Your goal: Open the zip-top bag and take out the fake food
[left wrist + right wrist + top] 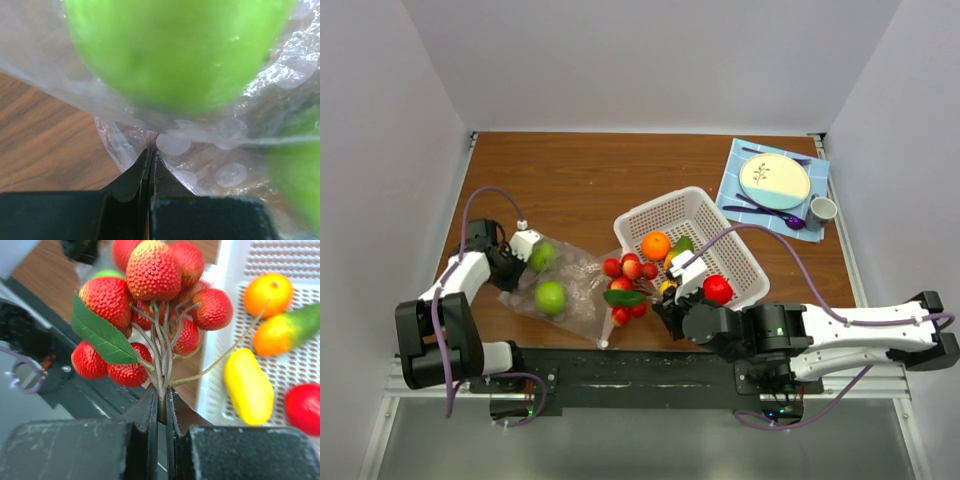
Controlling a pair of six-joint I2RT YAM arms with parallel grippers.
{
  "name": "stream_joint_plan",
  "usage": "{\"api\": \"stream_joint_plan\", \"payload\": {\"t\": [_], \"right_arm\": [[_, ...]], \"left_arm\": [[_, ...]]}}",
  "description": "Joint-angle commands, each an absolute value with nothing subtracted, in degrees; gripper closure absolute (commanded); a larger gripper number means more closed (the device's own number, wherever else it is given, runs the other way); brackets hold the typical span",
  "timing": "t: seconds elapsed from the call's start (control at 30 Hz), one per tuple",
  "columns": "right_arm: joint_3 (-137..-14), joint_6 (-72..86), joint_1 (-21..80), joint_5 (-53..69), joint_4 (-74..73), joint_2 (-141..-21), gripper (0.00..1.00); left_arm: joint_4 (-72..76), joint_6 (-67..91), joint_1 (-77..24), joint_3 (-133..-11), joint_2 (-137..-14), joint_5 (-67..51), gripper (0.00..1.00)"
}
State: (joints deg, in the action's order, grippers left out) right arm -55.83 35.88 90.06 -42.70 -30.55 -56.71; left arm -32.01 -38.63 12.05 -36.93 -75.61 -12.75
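The left gripper [150, 152] is pinched together on a fold of the zip-top bag [210, 165], at the bag's left end. From there the bag lies flat on the worktop [580, 180], its long axis running left to right and slanting toward the near edge. Two green apples [550, 296] sit inside it. The right gripper [161, 395] is clamped on the thin stems of a red fruit cluster [150, 270]. The cluster fans away from that gripper toward the bag and sits between the bag's right end and the white basket [705, 210], which holds more fruit.
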Motion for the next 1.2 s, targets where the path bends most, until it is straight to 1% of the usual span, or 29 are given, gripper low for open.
{"api": "stream_joint_plan", "payload": {"t": [0.0,0.03,0.07,0.1,0.13,0.17,0.2,0.23,0.27,0.3,0.4,0.43,0.5,0.53,0.6,0.63,0.67,0.73,0.83,0.87,0.93,0.97,1.0,1.03,1.07,1.1,1.13,1.17], "right_arm": [[-56.2,42.9,90.3,-55.1,-38.7,-50.8,1.00],[-57.4,44.5,90.4,-58.0,-41.4,-50.4,1.00],[-58.3,46.7,90.3,-64.0,-47.8,-50.4,1.00],[-59.1,52.7,90.1,-66.5,-51.8,-50.7,1.00],[-60.9,55.4,90.1,-68.4,-55.5,-51.3,1.00],[-61.6,58.2,89.7,-70.2,-62.3,-53.2,1.00],[-62.2,64.0,89.3,-72.4,-65.5,-54.2,1.00],[-63.2,66.9,88.9,-72.9,-68.4,-55.5,1.00],[-63.5,69.7,87.4,-73.1,-73.6,-58.1,1.00],[-63.5,73.8,86.4,-72.3,-75.4,-59.7,1.00],[-63.2,79.8,83.2,-70.8,-79.9,-65.0,0.61],[-62.8,81.0,82.5,-69.9,-80.5,-66.0,0.39],[-62.6,84.2,82.2,-69.5,-81.9,-68.5,0.24],[-62.8,85.2,82.2,-69.2,-82.4,-69.0,0.13],[-63.0,86.3,82.1,-69.0,-82.8,-69.5,0.07],[-63.5,86.0,82.2,-69.1,-82.4,-69.4,0.03],[-63.7,85.3,82.2,-69.1,-81.0,-69.4,0.01],[-64.4,80.6,82.5,-68.9,-78.2,-69.2,0.01],[-64.7,70.3,84.5,-68.6,-68.8,-69.2,0.01],[-64.6,64.7,85.9,-68.4,-63.0,-69.3,0.01],[-64.5,60.1,87.0,-67.2,-57.4,-70.5,0.01],[-64.5,57.0,87.9,-66.7,-53.2,-71.9,0.01],[-64.5,55.7,88.1,-65.9,-51.4,-72.8,0.01],[-64.5,54.6,88.2,-65.4,-49.8,-73.6,0.01],[-64.3,52.7,88.5,-65.0,-46.4,-75.0,0.01],[-63.7,52.1,88.5,-64.2,-44.8,-75.7,0.01],[-63.4,51.6,88.6,-63.7,-43.3,-76.2,0.01],[-62.9,50.0,88.6,-63.2,-39.9,-76.8,0.01]], "left_arm": [[-31.6,-40.3,13.0,-36.8,-73.6,-12.3,1.00],[-32.1,-40.2,13.2,-37.3,-73.3,-12.6,1.00],[-33.6,-40.2,13.3,-37.9,-73.0,-13.1,1.00],[-34.7,-39.8,13.2,-38.5,-72.2,-13.7,1.00],[-36.0,-39.7,13.2,-40.2,-71.5,-15.4,1.00],[-38.8,-39.5,13.3,-41.2,-70.9,-16.4,1.00],[-40.3,-39.2,13.3,-42.2,-69.6,-17.5,1.00],[-41.6,-39.0,13.3,-44.2,-69.0,-19.3,0.97],[-44.2,-38.8,13.2,-45.2,-68.6,-20.1,0.91],[-45.3,-38.9,13.3,-45.9,-67.9,-20.8,0.86],[-47.5,-39.0,13.3,-46.6,-66.9,-22.0,0.71],[-47.3,-39.0,13.3,-45.6,-66.6,-21.2,0.62],[-45.8,-39.4,13.3,-44.1,-66.4,-20.0,0.53],[-44.3,-39.5,13.3,-42.4,-66.5,-18.6,0.49],[-42.5,-39.8,13.2,-40.5,-67.1,-17.1,0.46],[-40.3,-39.9,13.2,-39.0,-67.4,-15.1,0.44],[-39.0,-40.0,13.3,-38.1,-68.5,-14.2,0.43],[-35.0,-40.3,13.4,-36.4,-69.9,-11.0,0.39],[-32.4,-39.6,13.7,-36.6,-73.5,-9.7,0.38],[-31.9,-38.9,13.6,-36.8,-75.0,-9.9,0.38],[-31.1,-38.3,13.7,-37.4,-76.4,-11.2,0.40],[-31.2,-37.8,13.7,-37.6,-77.4,-11.9,0.43],[-31.5,-37.4,13.6,-37.9,-78.0,-12.6,0.49],[-32.3,-37.3,13.6,-38.6,-78.3,-14.4,0.70],[-32.9,-36.9,13.6,-39.0,-78.6,-15.4,0.84],[-33.4,-36.7,13.7,-39.5,-78.4,-16.0,0.93],[-35.2,-36.7,13.7,-40.5,-78.1,-17.5,1.00],[-36.5,-37.1,13.7,-41.2,-76.7,-18.4,1.00]]}}
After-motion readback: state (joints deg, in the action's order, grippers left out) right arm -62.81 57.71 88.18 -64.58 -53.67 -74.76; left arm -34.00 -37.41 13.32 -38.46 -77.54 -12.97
